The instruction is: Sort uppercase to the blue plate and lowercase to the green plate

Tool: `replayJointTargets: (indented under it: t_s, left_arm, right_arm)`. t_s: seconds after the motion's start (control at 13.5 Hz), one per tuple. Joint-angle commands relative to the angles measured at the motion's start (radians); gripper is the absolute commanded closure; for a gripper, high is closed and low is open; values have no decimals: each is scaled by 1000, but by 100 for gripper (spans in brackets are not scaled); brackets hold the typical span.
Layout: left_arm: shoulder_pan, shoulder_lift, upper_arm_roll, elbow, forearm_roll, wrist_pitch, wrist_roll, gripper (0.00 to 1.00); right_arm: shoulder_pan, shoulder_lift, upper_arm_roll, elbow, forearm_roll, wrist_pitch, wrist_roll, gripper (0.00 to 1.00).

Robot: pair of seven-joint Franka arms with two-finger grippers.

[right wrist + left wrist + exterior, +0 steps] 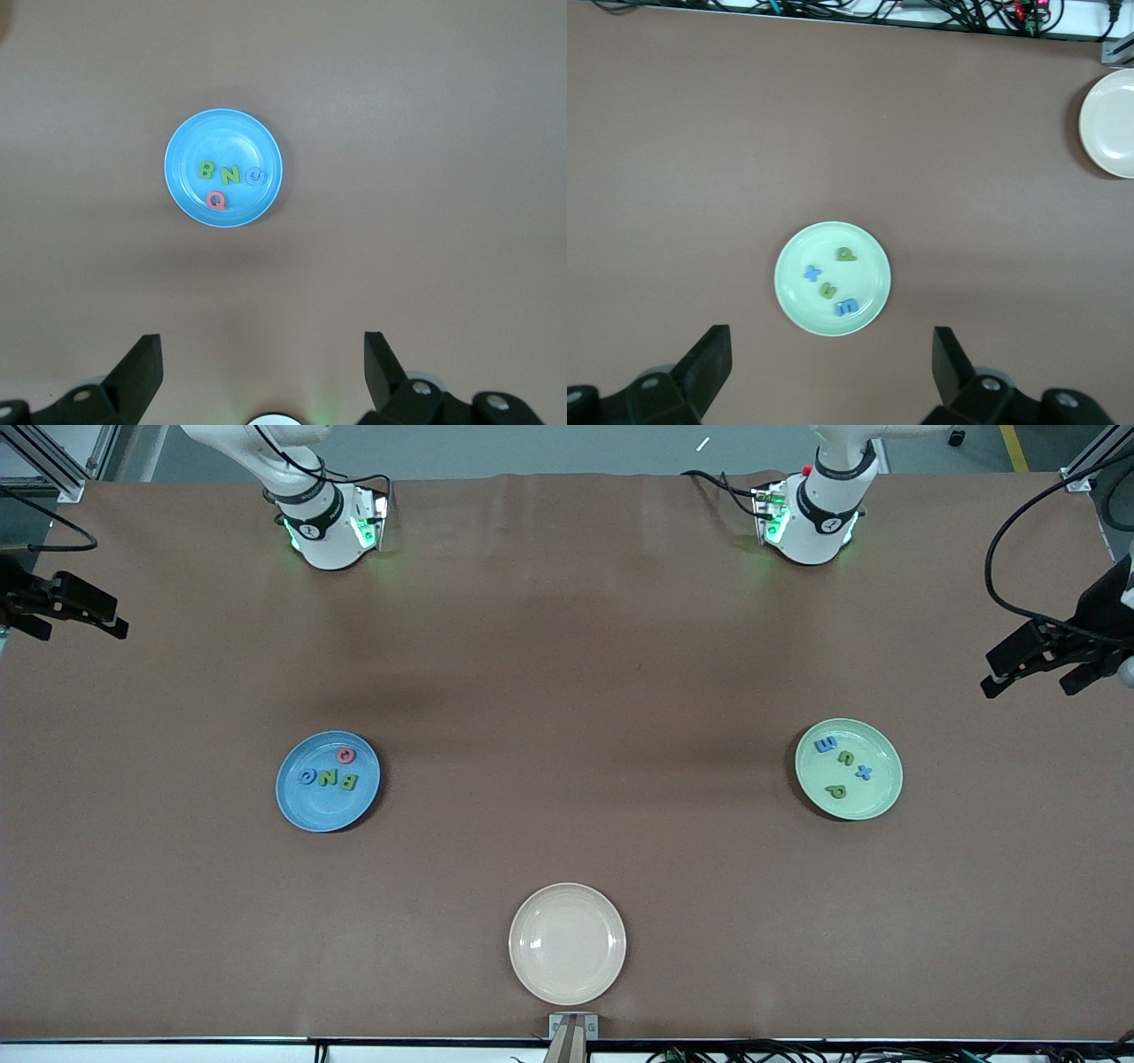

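The uppercase letters (330, 772) are lying in the blue plate (301, 802) at middle left of the front frame, the lowercase letters (842, 765) in the green plate (877, 797) at middle right. The left arm is still moving, the right arm is waiting: the left gripper (831, 354) is over the bench (567, 691) beside the green plate, the right gripper (263, 354) beside the blue plate, jaws wide and holding nothing.

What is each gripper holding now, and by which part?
Nothing. The left gripper and the right gripper are open and empty at the table's ends.

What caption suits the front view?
Uppercase on blue plate, lowercase on green plate; cream plate bare.
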Motion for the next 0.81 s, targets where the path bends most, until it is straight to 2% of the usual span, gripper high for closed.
replayJointTargets:
  t_s: [0.0, 0.3, 0.52, 0.74]
  left_arm:
    - [11, 8, -6, 79, 41, -96, 14, 0]
    - [14, -2, 3, 76, 39, -218, 102, 0]
    - [16, -2, 3, 73, 36, -219, 94, 0]
    - [16, 4, 1, 70, 36, -221, 94, 0]
  right_arm:
    - [-3, -11, 1, -12, -7, 0, -8, 0]
    - [0, -11, 3, -6, -30, 1, -6, 0]
    - [-4, -11, 3, 0, -16, 4, -2, 0]
    - [-7, 12, 1, 50, -16, 1, 4, 0]
